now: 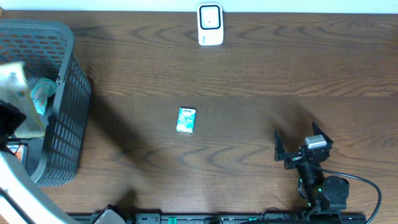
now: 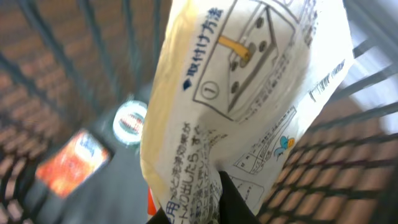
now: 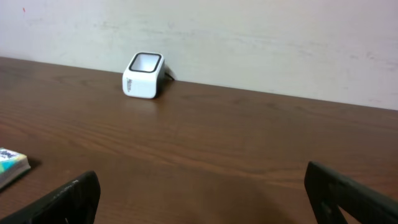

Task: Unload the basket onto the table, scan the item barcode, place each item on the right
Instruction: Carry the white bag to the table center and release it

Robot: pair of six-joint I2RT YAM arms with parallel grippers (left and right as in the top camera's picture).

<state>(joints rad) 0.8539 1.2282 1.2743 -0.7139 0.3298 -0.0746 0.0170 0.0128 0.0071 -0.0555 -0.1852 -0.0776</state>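
The left tool is pressed together on the lower edge of a white packet, pinching it over the inside of the grey basket; the grip sits low, which leaves the printed face and the barcode near the packet's edge uncovered (a sensible hold if the code is to be read). Beneath the packet, down in the basket, lie a round lid-like thing and an orange pack, both blurred. The scanner stands well apart from the basket, at the far edge of the worktop; its window tilts upward, so a thing can be shown to it from above. A small blue box lies flat between the basket and the right tool; that tool rests with its fingers spread wide, holding nothing. My judgement: the packet has yet to be carried out of the basket to the scanner, barcode turned toward the window.
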